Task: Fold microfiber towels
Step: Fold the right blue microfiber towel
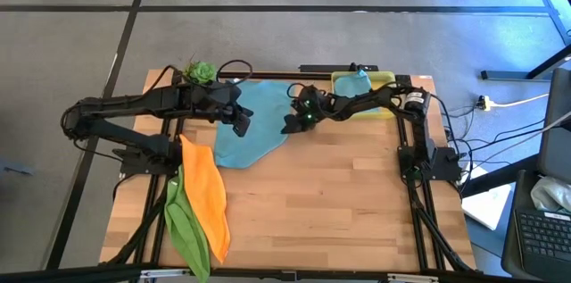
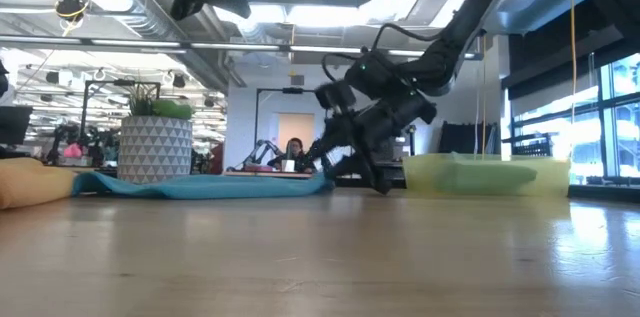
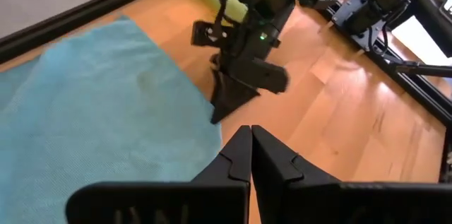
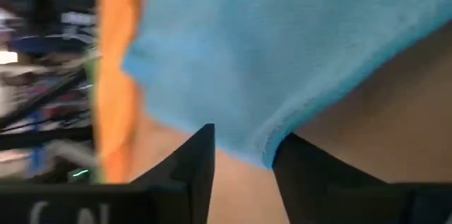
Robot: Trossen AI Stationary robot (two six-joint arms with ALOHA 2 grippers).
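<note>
High view: a teal towel [image 1: 254, 122] is spread flat on the desk [image 1: 357, 203], with the orange towel [image 1: 207, 198] and the green towel [image 1: 186, 225] laid just beside its near-left corner, presumably set aside while this one is folded. The right tool [image 1: 293, 125] is lowered at the teal towel's right edge, fingers parted around the hem, seemingly for a pinch. The left tool [image 1: 241, 122] is held closed and empty above the same towel.

Both arms are matte black, jointed, with black cables looping alongside. The right arm [image 1: 357, 103] shows small green lights near its wrist. Each gripper has angular black fingers [image 3: 244, 157].
</note>
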